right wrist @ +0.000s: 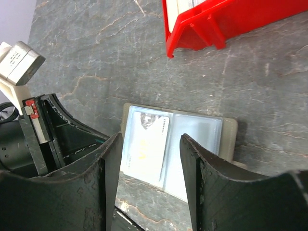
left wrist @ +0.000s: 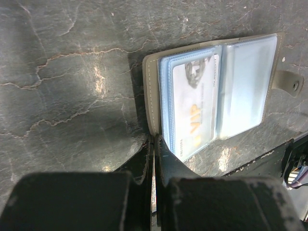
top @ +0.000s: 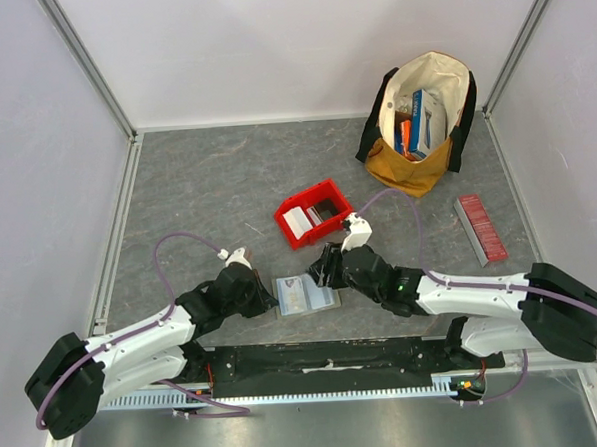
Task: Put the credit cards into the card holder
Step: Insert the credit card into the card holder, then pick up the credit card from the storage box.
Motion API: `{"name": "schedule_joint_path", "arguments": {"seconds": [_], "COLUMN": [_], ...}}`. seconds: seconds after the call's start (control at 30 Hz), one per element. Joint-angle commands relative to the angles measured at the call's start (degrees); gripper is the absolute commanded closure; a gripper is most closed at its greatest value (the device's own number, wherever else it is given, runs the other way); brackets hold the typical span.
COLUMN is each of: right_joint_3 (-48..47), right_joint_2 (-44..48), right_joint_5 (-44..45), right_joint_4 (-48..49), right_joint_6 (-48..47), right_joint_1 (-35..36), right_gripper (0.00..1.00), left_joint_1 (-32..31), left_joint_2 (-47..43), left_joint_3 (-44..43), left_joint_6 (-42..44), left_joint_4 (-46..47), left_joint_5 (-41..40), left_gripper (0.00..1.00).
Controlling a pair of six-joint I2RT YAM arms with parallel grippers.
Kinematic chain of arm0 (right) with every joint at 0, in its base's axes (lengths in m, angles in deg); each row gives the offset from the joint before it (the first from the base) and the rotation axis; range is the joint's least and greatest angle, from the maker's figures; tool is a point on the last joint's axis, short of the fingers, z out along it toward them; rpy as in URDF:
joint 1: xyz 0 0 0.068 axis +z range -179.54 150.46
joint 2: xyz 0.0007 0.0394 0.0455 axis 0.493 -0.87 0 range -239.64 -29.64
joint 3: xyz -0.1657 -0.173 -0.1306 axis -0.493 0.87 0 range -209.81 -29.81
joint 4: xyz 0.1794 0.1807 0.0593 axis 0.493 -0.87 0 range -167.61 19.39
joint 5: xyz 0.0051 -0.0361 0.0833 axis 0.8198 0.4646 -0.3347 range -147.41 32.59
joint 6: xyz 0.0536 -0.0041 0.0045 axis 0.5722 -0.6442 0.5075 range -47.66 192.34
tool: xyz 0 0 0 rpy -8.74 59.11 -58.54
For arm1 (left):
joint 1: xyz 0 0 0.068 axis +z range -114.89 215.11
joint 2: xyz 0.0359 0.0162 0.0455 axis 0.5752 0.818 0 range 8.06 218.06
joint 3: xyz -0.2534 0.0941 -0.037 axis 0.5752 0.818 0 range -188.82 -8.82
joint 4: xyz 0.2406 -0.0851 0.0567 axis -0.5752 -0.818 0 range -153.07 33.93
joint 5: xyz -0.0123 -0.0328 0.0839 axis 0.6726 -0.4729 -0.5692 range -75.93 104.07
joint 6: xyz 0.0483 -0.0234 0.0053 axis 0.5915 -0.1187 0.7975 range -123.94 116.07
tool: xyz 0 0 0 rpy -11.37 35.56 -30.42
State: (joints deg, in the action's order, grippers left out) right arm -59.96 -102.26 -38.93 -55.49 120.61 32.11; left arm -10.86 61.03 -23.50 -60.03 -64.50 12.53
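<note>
Top external: card holder point(top: 304, 295) lies open, just below red bin point(top: 313, 213); left wrist: left gripper point(left wrist: 154, 144) pressed together at card holder's near edge, credit card point(left wrist: 195, 106) in clear sleeve; right wrist: right gripper point(right wrist: 151, 139) spread above card holder.

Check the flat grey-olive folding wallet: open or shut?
Open. The grey-olive folding wallet lies spread flat, both clear sleeve pages up, a white VIP card in one.
</note>
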Motion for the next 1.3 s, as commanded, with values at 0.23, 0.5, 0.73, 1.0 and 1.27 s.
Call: {"name": "schedule_joint_path", "arguments": {"seconds": [0.23, 0.5, 0.73, 1.0, 1.27], "right_joint_3": [-7.55, -12.64, -22.66, -31.63, -39.01], "right_joint_2": [4.86, 3.63, -4.80, -16.14, -26.51], "right_joint_5": [8.24, 4.30, -7.65, -18.29, -24.71], "right_joint_4": [-8.87, -12.30, -14.85, -15.03, -18.10], "right_joint_6": [-7.75, -10.74, -13.64, -15.13, -18.30], "right_joint_1": [-0.12, -5.56, -12.77, -18.92, -22.97], "right_gripper": [0.37, 0.36, 0.35, 0.34, 0.31], "left_joint_1": [-0.08, -0.16, 0.01, 0.01, 0.10], "left_joint_2": [0.90, -1.20, -2.78, -3.75, -3.84], "left_joint_3": [-2.72, -1.32, -0.79, -0.18, -0.70], "left_joint_6": [1.78, 0.99, 1.16, 0.99, 1.25], "left_joint_4": [-0.01, -0.18, -0.54, -1.07, -1.59], "left_joint_5": [-1.63, -1.71, -1.89, -2.06, -1.98], "left_gripper": [0.98, 0.98, 0.98, 0.98, 0.98]}}
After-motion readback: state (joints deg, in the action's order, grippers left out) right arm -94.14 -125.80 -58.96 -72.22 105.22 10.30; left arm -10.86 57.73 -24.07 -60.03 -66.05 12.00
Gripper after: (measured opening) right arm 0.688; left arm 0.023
